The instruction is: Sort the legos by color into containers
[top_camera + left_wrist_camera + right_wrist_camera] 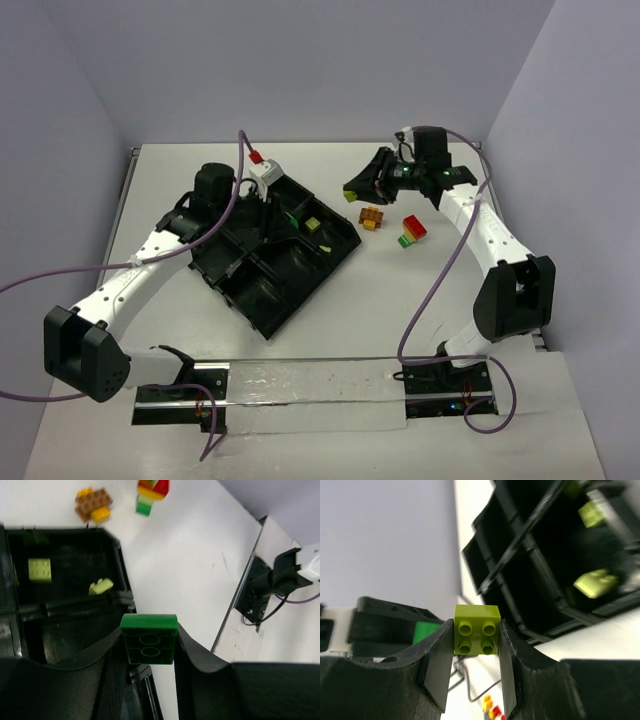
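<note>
In right gripper [476,631], yellow-green lego [476,637]

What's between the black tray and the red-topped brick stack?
A small brown-and-orange plastic brick cluster, on white table, touching neither the black compartment tray nor the red, yellow and green brick stack. The top view shows it.

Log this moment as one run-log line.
left gripper: shut on green brick | right gripper: shut on yellow-green brick | tray: two pale bricks in one compartment | table: two mixed-colour stacks
</note>
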`<state>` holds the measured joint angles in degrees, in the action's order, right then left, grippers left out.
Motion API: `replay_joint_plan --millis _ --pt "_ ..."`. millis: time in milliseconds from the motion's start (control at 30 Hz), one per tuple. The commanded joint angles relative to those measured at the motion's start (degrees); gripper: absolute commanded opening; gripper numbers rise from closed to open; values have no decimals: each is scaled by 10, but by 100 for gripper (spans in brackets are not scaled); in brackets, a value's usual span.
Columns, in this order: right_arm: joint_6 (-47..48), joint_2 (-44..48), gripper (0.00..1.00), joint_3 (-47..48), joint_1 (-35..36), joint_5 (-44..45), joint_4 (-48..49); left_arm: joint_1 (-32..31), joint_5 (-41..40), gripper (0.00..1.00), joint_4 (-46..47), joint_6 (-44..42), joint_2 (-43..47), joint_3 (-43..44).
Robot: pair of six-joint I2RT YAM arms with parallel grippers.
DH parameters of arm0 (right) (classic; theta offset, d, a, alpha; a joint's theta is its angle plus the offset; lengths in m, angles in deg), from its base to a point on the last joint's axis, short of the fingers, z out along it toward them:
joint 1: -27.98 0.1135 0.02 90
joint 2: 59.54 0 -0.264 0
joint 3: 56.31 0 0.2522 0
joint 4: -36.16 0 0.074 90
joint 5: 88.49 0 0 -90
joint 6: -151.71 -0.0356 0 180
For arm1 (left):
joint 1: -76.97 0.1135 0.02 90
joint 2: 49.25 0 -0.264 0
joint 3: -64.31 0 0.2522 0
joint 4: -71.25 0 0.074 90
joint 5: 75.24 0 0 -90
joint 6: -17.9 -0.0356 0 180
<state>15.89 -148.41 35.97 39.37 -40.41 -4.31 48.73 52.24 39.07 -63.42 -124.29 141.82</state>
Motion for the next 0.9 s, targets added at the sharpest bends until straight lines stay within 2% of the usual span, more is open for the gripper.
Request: replay_joint_plan --millis 0,233,400,433,467,600,700,733,867 --pt "48 35 0 28 -12 54 -47 -17 -113 0 -30 44 -33 -15" --pt "56 38 0 24 -12 60 -53 -62 -261 0 -64 116 -121 -2" --pt "59 41 0 19 -13 57 -54 -62 -312 0 -20 168 -137 -12" --pt "60 42 0 18 -12 57 -54 -63 -317 3 -18 172 -140 -11" --pt "62 42 0 18 -12 57 -55 -63 -321 10 -18 176 -143 -10" --pt "68 42 0 17 -12 56 -59 -63 -315 56 -23 180 -153 -3" --pt "78 42 0 15 -12 57 -64 -63 -315 81 -28 178 -145 0" --pt "80 44 0 14 -11 59 -65 -63 -315 86 -32 175 -143 4" --pt "92 51 0 7 -6 65 -69 -63 -317 89 -70 161 -132 31"
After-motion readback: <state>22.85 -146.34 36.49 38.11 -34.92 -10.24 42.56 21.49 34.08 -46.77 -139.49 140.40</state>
